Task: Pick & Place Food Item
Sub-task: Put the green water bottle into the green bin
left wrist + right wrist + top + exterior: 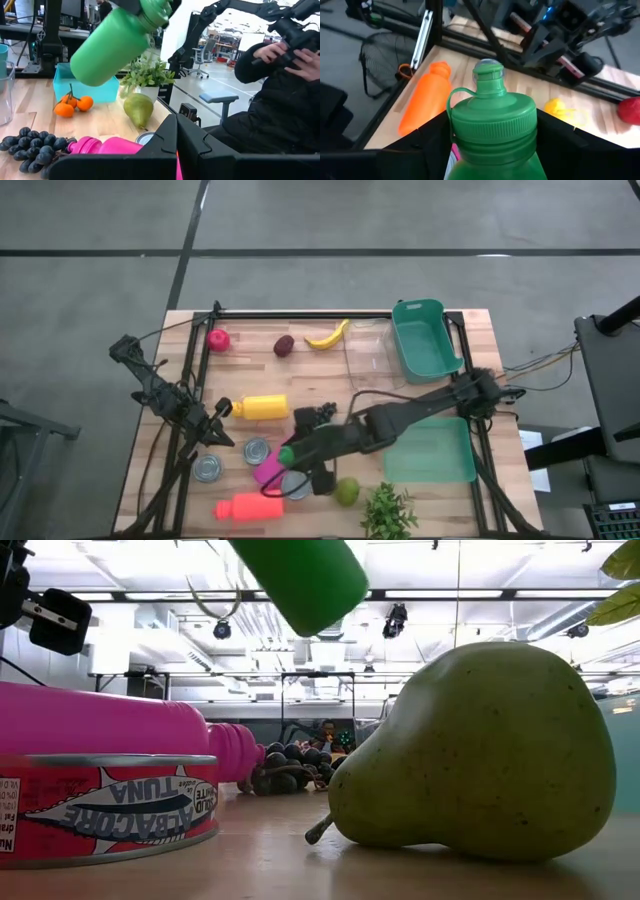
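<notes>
My right gripper (492,150) is opening around a green bottle (112,45) in the air over the table's near middle, above a pink bottle (268,470). A green pear (480,750) lies on its side on the table near the front edge, also seen in the high view (346,491). Dark grapes (318,415) lie behind the arm. A banana (328,335), a plum (284,345) and a red apple (218,338) lie along the far edge. My left gripper (176,131) waits shut at the table's left, touching nothing. My right gripper has the green bottle between its two fingers (427,145), one on each side of the bottle's shoulder (470,160) just below the screw lid. The bottle is lifted clear of the table and tilted, with its cap end (155,10) high and its base (300,575) low.
A tuna can (100,805) and another can (257,450) stand near the front left, beside an orange bottle (248,507). A yellow bottle (262,407) lies mid-table. At the right are a teal bin (428,340), a clear container (368,350) and a teal tray (430,450). A small plant (388,515) stands at the front. A person is beyond the table.
</notes>
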Controlling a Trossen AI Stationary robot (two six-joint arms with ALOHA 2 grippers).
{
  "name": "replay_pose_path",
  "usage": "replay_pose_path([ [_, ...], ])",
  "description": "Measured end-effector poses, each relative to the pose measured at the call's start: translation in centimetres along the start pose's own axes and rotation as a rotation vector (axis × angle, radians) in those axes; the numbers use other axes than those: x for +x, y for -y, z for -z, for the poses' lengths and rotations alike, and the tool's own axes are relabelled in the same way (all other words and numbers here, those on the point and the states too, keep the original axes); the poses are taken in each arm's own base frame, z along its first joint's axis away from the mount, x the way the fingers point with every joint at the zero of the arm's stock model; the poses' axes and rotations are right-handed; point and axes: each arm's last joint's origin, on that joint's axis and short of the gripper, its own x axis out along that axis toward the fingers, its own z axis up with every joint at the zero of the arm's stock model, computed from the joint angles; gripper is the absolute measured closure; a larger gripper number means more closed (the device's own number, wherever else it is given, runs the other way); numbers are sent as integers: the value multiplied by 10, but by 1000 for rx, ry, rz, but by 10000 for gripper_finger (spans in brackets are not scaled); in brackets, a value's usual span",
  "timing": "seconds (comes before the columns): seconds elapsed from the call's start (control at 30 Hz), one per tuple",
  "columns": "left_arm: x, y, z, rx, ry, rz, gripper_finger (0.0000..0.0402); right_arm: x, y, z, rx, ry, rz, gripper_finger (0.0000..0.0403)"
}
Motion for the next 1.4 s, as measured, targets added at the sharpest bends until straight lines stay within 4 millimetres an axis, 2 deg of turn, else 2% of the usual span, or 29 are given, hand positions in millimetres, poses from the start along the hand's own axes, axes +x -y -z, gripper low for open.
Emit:
replay_pose_path([
  [0.1, 0, 0, 0, 0, 0, 0, 402, -7, 0, 19, 28, 56, 5, 158],
  [0.33, 0, 0, 0, 0, 0, 0, 402, -25, 1, 67, 126, 250, 50, 188],
  [0.57, 0, 0, 0, 0, -1, 0, 402, -29, -3, 116, 198, 398, 55, 150],
  [0.73, 0, 0, 0, 0, 0, 0, 402, -29, -4, 144, 200, 445, 69, 165],
  [0.9, 0, 0, 0, 0, 0, 0, 402, -29, -5, 160, 199, 420, 68, 191],
  [1.17, 0, 0, 0, 0, 0, 0, 402, -21, -7, 170, 183, 439, 75, 161],
  [1.4, 0, 0, 0, 0, 0, 0, 402, -10, -9, 175, 157, 542, 99, 183],
])
